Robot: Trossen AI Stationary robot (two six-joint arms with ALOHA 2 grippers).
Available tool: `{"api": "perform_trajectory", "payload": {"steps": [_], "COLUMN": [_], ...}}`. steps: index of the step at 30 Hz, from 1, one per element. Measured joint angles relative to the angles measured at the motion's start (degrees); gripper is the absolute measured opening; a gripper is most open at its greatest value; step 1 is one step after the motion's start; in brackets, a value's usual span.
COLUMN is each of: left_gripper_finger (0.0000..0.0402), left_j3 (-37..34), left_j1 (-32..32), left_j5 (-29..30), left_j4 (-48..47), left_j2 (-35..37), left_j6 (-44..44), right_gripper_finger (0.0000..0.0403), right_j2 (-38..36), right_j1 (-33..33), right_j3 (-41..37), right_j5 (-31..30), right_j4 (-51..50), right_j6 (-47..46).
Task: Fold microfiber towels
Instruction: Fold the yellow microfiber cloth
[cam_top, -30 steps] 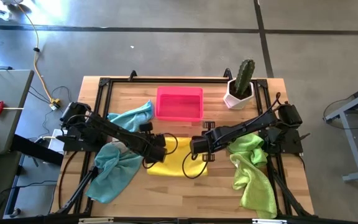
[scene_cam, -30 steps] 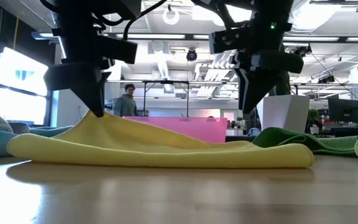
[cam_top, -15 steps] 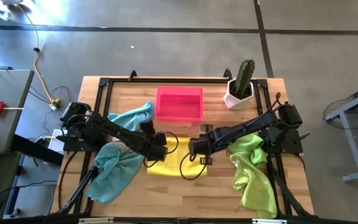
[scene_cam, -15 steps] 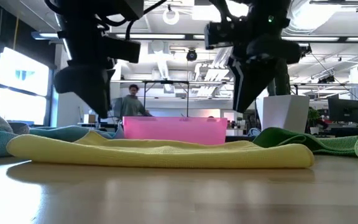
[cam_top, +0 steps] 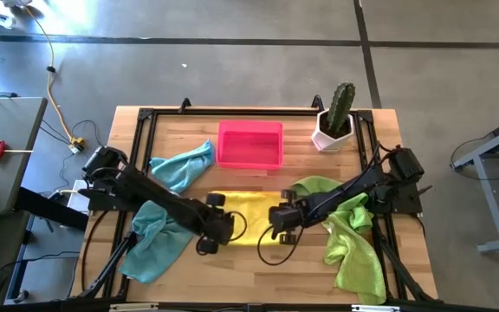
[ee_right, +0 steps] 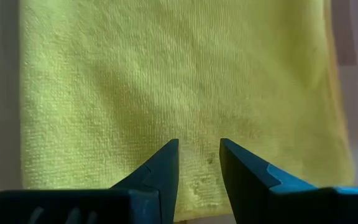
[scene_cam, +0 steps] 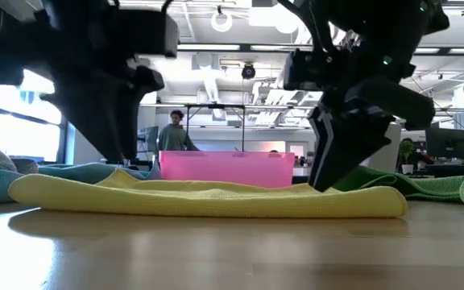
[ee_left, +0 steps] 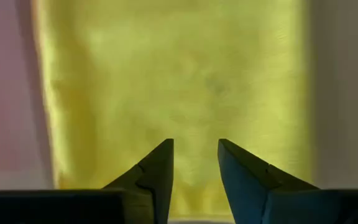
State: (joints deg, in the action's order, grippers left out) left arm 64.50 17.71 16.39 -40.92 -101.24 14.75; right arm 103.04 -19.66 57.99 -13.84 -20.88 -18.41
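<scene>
A yellow microfiber towel (cam_top: 248,217) lies folded flat at the table's middle; it also shows in the low view (scene_cam: 208,200). My left gripper (cam_top: 213,232) (ee_left: 194,146) is open and points down over the towel's near left part. My right gripper (cam_top: 280,222) (ee_right: 197,144) is open and points down over its near right part. In the low view both sets of fingers come down to about the towel's top: left (scene_cam: 126,165), right (scene_cam: 329,181). Two teal-blue towels (cam_top: 182,165) (cam_top: 158,241) lie crumpled at the left. Lime green towels (cam_top: 353,247) lie crumpled at the right. My left gripper's open fingers (ee_left: 160,162) point down at the yellow towel's top layer; I cannot tell whether they touch it. My right gripper's open fingers (ee_right: 166,163) point down at the towel near its right edge; I cannot tell whether they touch it.
A rigid pink tray (cam_top: 249,144) stands at the far middle. A cactus in a white pot (cam_top: 334,120) stands at the far right. Black frame rails (cam_top: 137,130) run along the table's sides. A person (scene_cam: 171,133) shows in the room beyond the table.
My left gripper has let go of the yellow towel's raised left part, which has dropped flat. Both grippers have gone from the towel's far side toward the table's near edge and come down low over the towel.
</scene>
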Motion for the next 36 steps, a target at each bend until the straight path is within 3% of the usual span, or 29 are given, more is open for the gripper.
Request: {"api": "perform_trajectory", "payload": {"steps": [10, 15, 19, 22, 30, 36], "left_gripper_finger": [0.0099, 0.0099, 0.0099, 0.0099, 0.0099, 0.0099], "left_j3": [-7.07, -7.46, -7.55, -7.62, -5.92, -5.63], "left_j1": [-1.95, -1.54, -0.6, 0.05, 0.42, 0.59], "left_j5": [-2.22, -3.38, -5.09, -8.02, -6.94, -7.1], "left_j4": [4.5, 5.77, 11.03, 15.36, 13.66, 13.02], "left_j2": [-1.59, -1.52, -1.76, -1.85, -0.53, 0.75], "left_j6": [5.82, 9.59, 15.23, 14.51, 9.07, 8.59], "right_gripper_finger": [0.011, 0.011, 0.011, 0.011, 0.011, 0.011], "right_j2": [-1.07, -4.12, -6.26, -6.97, -6.99, -6.93], "right_j1": [-2.53, -2.6, -2.56, -2.58, -5.07, -9.59], "right_j3": [-0.65, -0.63, -0.67, -0.76, -0.76, -0.82], "right_j5": [0.19, -0.79, -2.62, -1.98, 2.01, -1.79], "right_j4": [-1.55, -7.32, -11.25, -12.26, -10.78, -12.7], "right_j6": [-4.37, -9.24, -13.99, -17.48, -9.42, -4.48]}}
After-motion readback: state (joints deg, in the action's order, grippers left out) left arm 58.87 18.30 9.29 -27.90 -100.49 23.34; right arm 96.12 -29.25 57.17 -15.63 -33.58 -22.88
